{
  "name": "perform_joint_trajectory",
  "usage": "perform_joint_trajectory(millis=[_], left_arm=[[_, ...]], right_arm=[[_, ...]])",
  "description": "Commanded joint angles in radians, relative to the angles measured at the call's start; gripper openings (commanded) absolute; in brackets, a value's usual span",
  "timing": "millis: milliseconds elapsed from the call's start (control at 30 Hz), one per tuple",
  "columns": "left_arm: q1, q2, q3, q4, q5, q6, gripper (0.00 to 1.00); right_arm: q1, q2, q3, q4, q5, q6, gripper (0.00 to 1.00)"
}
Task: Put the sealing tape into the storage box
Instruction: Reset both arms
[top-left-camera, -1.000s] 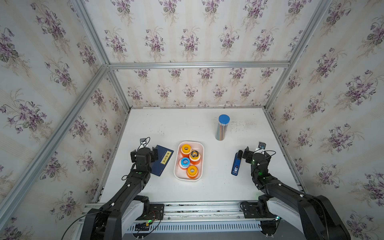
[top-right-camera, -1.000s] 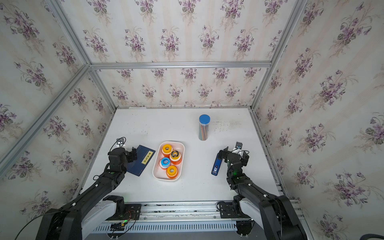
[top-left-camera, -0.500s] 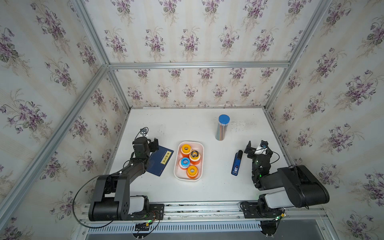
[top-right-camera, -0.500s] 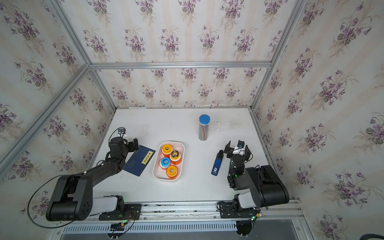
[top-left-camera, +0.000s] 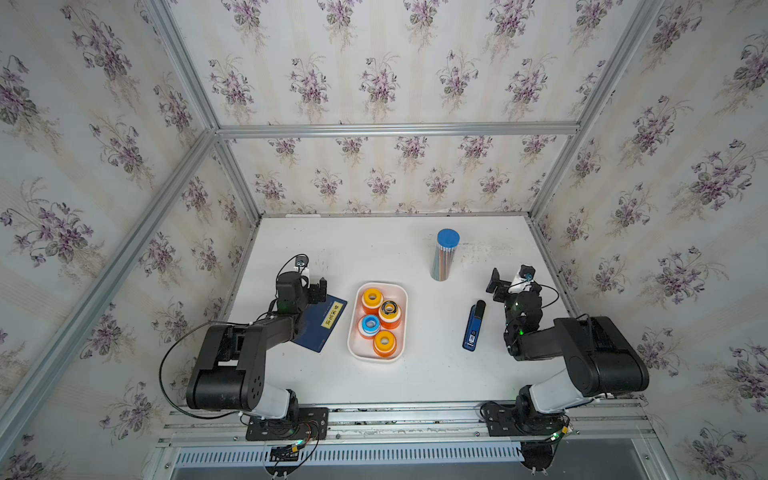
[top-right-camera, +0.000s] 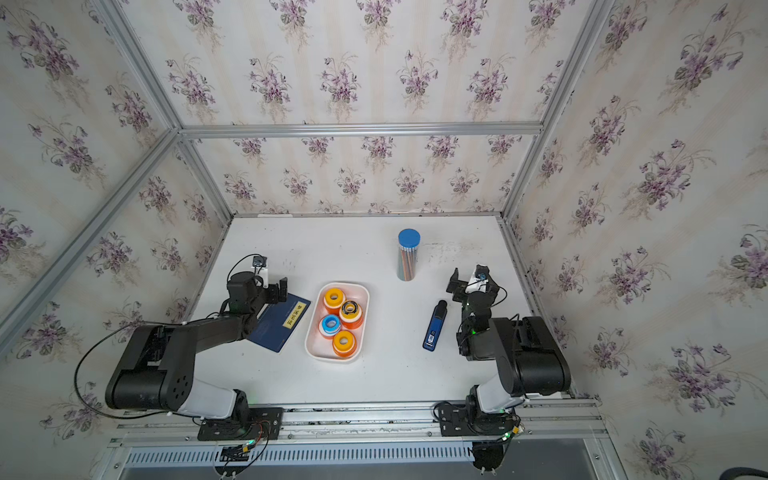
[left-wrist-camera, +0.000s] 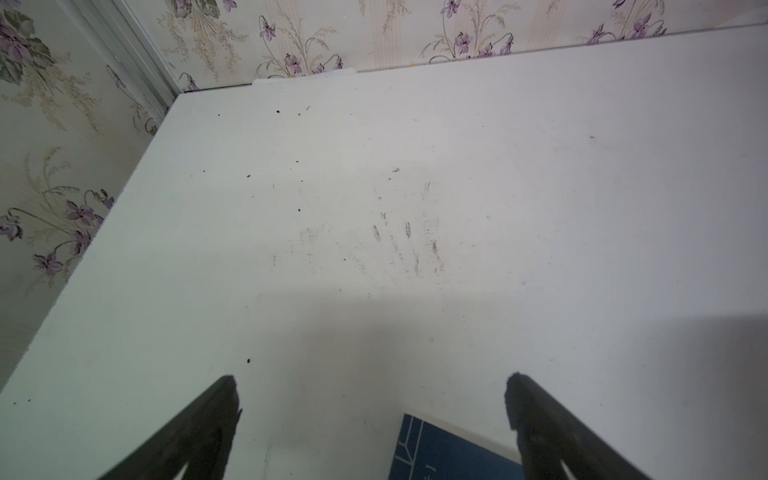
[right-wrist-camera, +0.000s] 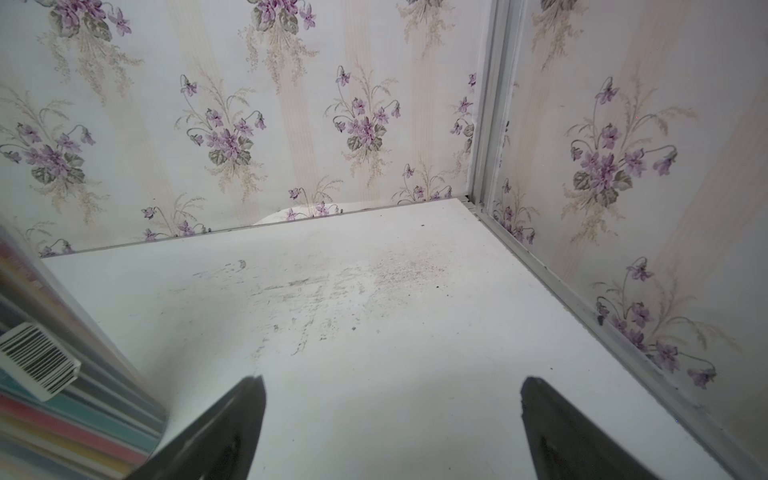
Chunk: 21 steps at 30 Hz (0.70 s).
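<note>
My left gripper and right gripper both gape wide, empty, the left by the blue book, the right over bare table. I judge the job done: the tape sits in the box between them.

The storage box looked like smooth, glossy plastic. The table was matt white and scuffed. The rails were brushed metal.
</note>
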<state>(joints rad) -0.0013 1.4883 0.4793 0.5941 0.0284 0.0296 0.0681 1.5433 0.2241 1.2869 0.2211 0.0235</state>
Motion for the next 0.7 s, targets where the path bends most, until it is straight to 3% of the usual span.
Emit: perform_joint_trajectory(millis=[0, 667], left_arm=[[0.0, -0.001, -0.004, 0.036, 0.01, 0.016, 1.0], [-0.001, -0.003, -0.005, 0.038, 0.009, 0.016, 1.0]], right_arm=[[-0.001, -0.011, -0.005, -0.02, -0.029, 0.01, 1.0], [-0.001, -0.009, -0.007, -0.008, -0.03, 0.007, 1.0]])
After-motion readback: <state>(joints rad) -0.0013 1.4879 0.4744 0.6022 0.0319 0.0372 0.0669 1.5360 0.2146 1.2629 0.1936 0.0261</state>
